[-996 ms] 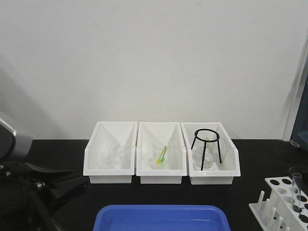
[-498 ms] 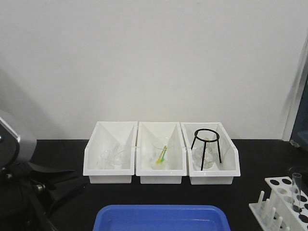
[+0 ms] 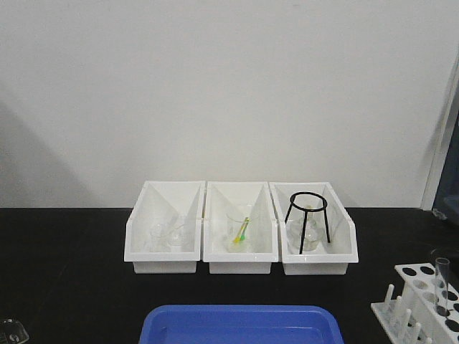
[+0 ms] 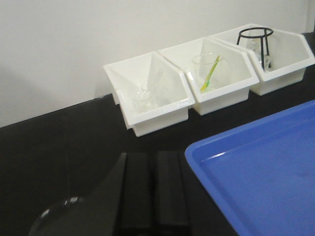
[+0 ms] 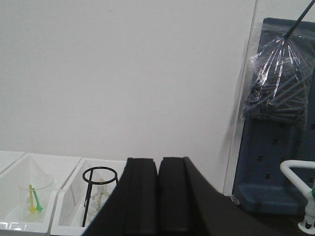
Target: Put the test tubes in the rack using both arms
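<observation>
The white rack stands at the front right corner of the black table, cut off by the frame edge. One clear test tube stands upright in a hole of it. Neither arm shows in the front view. In the left wrist view my left gripper hovers low over the dark table just left of the blue tray, jaws together with nothing between them. My right gripper is raised facing the wall, jaws also pressed together and empty. The rack is out of both wrist views.
Three white bins line the back of the table, holding glassware, a beaker with yellow-green sticks and a black ring stand. A glass rim shows front left. A blue pegboard with a hanging bag stands at the right.
The left arm, seen at the front view's left edge before, has drawn back out of that view. The test tube in the rack has not moved.
</observation>
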Available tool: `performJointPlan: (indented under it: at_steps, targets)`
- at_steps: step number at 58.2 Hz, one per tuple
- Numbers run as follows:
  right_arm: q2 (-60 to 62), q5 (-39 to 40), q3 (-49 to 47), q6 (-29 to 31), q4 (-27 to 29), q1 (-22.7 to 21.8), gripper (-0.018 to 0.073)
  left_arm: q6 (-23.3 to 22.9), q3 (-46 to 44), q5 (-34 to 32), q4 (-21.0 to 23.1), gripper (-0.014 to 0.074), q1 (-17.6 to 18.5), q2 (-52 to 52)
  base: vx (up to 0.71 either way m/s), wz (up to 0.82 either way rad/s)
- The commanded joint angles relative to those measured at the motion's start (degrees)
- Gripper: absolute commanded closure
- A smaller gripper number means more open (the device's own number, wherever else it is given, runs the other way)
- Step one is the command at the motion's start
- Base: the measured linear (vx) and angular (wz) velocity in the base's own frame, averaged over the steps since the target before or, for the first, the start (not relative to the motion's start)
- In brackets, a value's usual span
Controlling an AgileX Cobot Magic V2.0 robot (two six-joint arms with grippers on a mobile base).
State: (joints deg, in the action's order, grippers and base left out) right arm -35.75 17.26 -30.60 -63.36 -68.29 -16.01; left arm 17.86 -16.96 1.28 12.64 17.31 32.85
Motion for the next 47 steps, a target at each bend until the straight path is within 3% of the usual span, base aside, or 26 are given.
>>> performJointPlan:
  at_steps: [1,17,20,27,47]
  targets:
    - [0.1,1.5,-1.7,0.2,0.7,-0.1,0.0567,-0.2,5.7,-5.3,-0.1,0.0617,-2.2,-7.1,0.0,0.0]
    - [0.1,1.5,-1.7,0.2,0.7,-0.1,0.0567,-0.6,20.4,-2.3,-1.1,0.0617,-10.4,-27.1,0.0,0.0]
    - [0.1,1.5,-1.7,0.2,0.7,-0.1,0.0567,-0.5,20.3,1.5,-2.4,0.0617,-11.1,-30.1,0.0,0.0]
    - [0.1,1.5,-1.7,0.2,0.7,-0.1,0.0567,-0.6,20.3,3.3,-5.6,0.0617,-11.4,-34.9,0.0,0.0]
    - [0.2,1.5,-1.7,0.2,0.7,-0.1,0.0567,-0.6,20.3,3.5,-5.6,0.0617,-11.3,-34.5,0.0,0.0]
